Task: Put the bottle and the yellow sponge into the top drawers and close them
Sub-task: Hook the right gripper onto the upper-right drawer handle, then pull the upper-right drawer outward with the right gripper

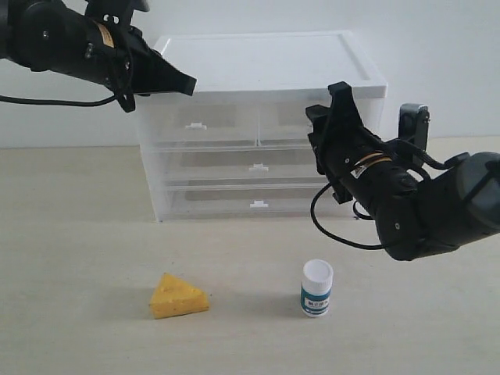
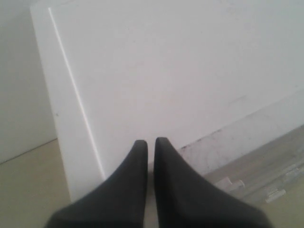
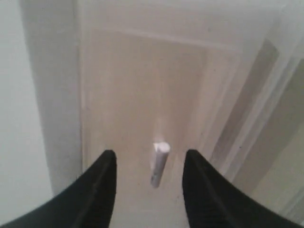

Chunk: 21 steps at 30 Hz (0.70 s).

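Observation:
The yellow sponge (image 1: 179, 296), a cheese-like wedge, lies on the table at the front left. The white bottle (image 1: 317, 288) with its teal label stands upright at the front right. Both top drawers, left (image 1: 199, 125) and right (image 1: 285, 121), sit flush in the cabinet (image 1: 258, 62). My left gripper (image 1: 187, 82) (image 2: 150, 142) is shut and empty, hovering over the cabinet's white top (image 2: 166, 71) near its front left corner. My right gripper (image 1: 326, 101) (image 3: 148, 159) is open in front of the right top drawer. That drawer's white tab handle (image 3: 160, 164) lies between the fingers, untouched.
Two full-width drawers (image 1: 258, 168) (image 1: 256, 205) lie below the top pair, both pushed in. Their tab handles (image 2: 232, 183) show in the left wrist view. The cabinet stands at the back of the beige table (image 1: 78, 258), with a white wall behind it.

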Available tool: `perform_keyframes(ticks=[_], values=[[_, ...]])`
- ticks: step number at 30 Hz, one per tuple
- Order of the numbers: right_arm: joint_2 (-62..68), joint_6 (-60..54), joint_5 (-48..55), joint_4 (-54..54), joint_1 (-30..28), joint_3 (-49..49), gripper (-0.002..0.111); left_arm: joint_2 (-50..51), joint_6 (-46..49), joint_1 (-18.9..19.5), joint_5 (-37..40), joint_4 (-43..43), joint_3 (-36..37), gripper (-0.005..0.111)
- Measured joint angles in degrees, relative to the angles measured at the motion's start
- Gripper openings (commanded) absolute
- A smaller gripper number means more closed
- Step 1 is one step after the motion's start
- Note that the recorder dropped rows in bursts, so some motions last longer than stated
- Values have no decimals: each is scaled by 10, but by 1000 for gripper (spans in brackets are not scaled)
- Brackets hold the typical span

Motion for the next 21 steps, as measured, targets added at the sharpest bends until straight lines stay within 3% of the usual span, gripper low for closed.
perform_keyframes(ticks=[2, 21], values=[[0, -2, 2, 0, 0, 0, 0, 0, 0, 0, 0, 0, 0, 4], [-19, -27, -23, 10, 12, 44, 0, 0, 0, 0, 0, 0, 0, 4]])
